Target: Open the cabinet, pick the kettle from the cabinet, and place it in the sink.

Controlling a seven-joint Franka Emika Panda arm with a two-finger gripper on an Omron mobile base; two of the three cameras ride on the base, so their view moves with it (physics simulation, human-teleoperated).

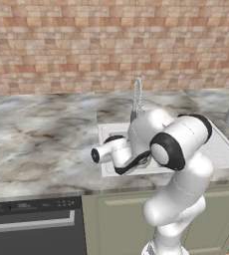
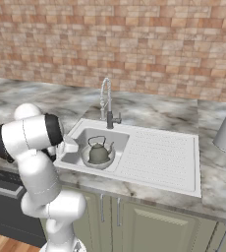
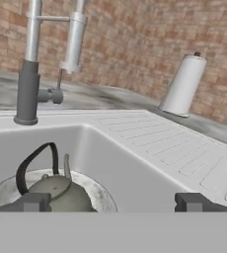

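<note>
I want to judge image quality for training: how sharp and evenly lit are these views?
Right base view: flat, even light, kettle crisp in the sink. Left base view: marble texture soft, arm blocks the basin. Hand view: kettle clear, no glare.

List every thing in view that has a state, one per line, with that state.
kettle: upright in the basin, lid on, not gripped.
sink: holds the kettle in its basin; drainboard bare.
tap: no water running.
end effector: open, fingers apart, just left of the kettle.
paper towel roll: upright on the counter.
</note>
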